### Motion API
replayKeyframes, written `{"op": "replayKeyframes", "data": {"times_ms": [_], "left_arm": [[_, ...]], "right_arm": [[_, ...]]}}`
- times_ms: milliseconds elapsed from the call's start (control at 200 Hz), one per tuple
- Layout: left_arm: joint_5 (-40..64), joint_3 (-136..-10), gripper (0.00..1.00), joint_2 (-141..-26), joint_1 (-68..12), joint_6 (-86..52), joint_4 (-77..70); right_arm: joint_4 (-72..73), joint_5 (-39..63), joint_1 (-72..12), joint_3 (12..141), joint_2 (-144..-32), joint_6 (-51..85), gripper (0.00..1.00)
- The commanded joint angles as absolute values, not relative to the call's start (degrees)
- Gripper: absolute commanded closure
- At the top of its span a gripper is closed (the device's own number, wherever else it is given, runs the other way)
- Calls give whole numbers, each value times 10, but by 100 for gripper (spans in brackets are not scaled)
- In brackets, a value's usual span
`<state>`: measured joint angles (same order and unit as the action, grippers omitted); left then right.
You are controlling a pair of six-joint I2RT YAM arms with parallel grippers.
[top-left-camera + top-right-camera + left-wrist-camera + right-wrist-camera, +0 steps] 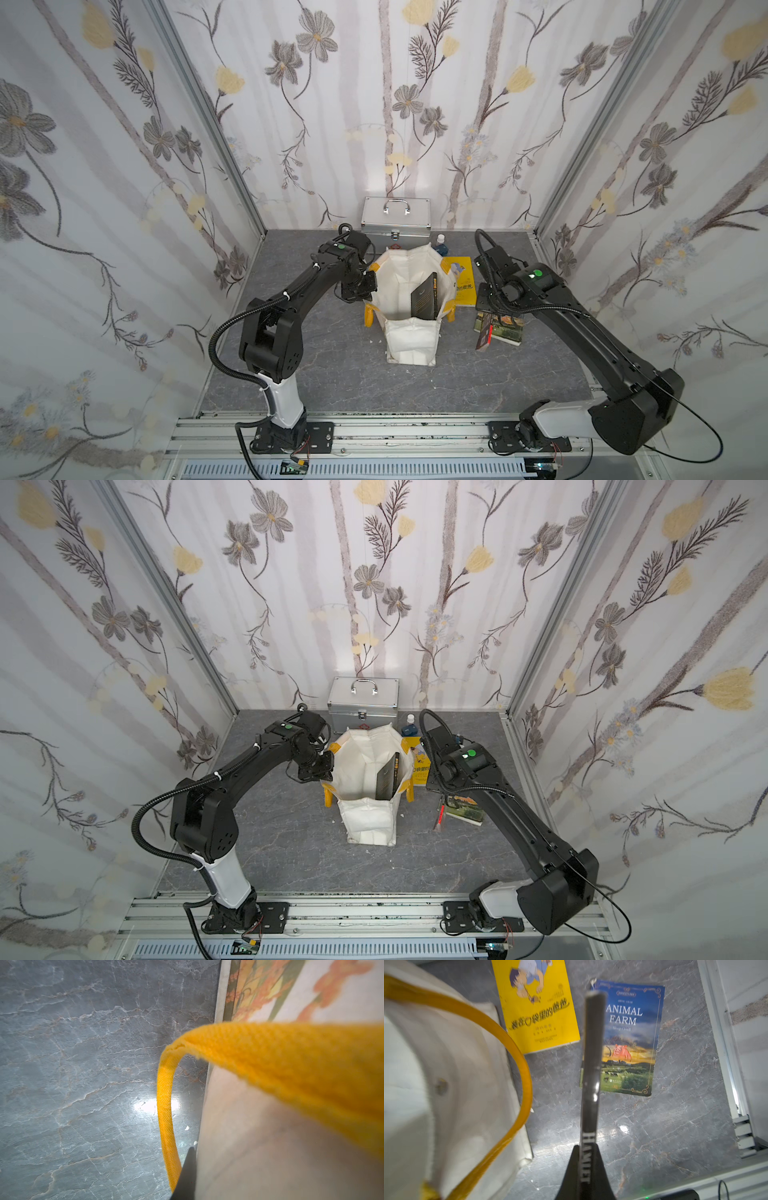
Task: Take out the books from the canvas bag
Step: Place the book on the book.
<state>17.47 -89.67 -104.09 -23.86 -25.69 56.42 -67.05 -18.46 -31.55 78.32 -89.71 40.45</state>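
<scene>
Cream-white canvas bag [411,338] with yellow handles [165,1105]; black book [424,300]; yellow cartoon-cover book [537,1005]; blue landscape-cover book [633,1032]; dark-spined book [591,1043], white lettering; grey veined bench [332,374]; grey-and-yellow floral walls [365,83].

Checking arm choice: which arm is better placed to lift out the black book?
Right, probably: the black book leans on that side of the canvas bag, and the left gripper grips its rim. The right gripper must first release the Hamlet book.
</scene>
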Motion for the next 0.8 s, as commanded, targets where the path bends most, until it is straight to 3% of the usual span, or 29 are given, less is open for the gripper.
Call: {"op": "replayKeyframes", "data": {"times_ms": [0,165,235,280,330,375,450,620,794], "left_arm": [[153,-902,100,-1034,-235,-254,581],[146,-897,100,-1026,-231,-251,586],[143,-894,100,-1023,-229,-249,586],[141,-894,100,-1022,-228,-245,588],[141,-898,100,-1024,-228,-241,590],[144,-902,100,-1027,-228,-237,591],[146,-910,100,-1029,-228,-231,592],[142,-917,100,-1032,-227,-225,592],[144,-924,100,-1033,-226,-215,601]], "right_arm": [[-690,-231,-343,785,-957,399,100],[-631,-191,-370,808,-1063,360,97],[-593,-134,-375,825,-1103,344,88],[-595,-85,-373,848,-1125,340,71],[-602,-39,-370,862,-1124,341,36],[-604,-29,-370,866,-1097,350,26],[-622,-32,-359,861,-1037,377,21],[-651,-54,-322,875,-935,395,21],[-616,-1,-329,996,-977,395,23]]}}
